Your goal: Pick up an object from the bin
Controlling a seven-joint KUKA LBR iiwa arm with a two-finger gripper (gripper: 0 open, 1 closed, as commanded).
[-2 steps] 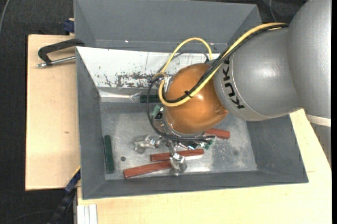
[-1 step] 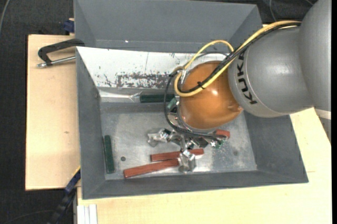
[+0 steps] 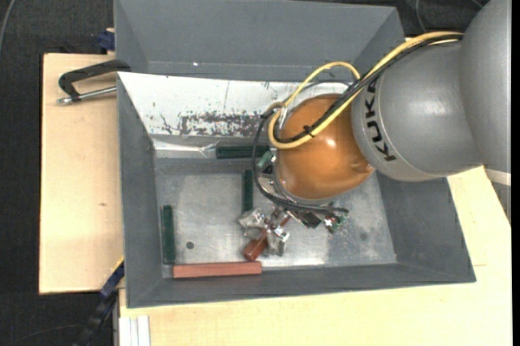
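Note:
My gripper (image 3: 266,232) is down at the bin floor, about midway from left to right and near the front wall. Its metal fingers stand open. A small reddish-brown block (image 3: 253,249) lies on the floor between and just in front of the fingertips. A dark green bar (image 3: 247,190) lies lengthwise just behind the gripper, partly under the wrist. A long reddish-brown bar (image 3: 217,270) rests along the front wall, a little to the gripper's front left.
Another dark green bar (image 3: 168,233) lies by the left wall, and a third (image 3: 240,150) lies at the foot of the back wall. A small dark dot (image 3: 189,246) sits on the floor between them. The arm's orange cover and cables hang over the bin's right half.

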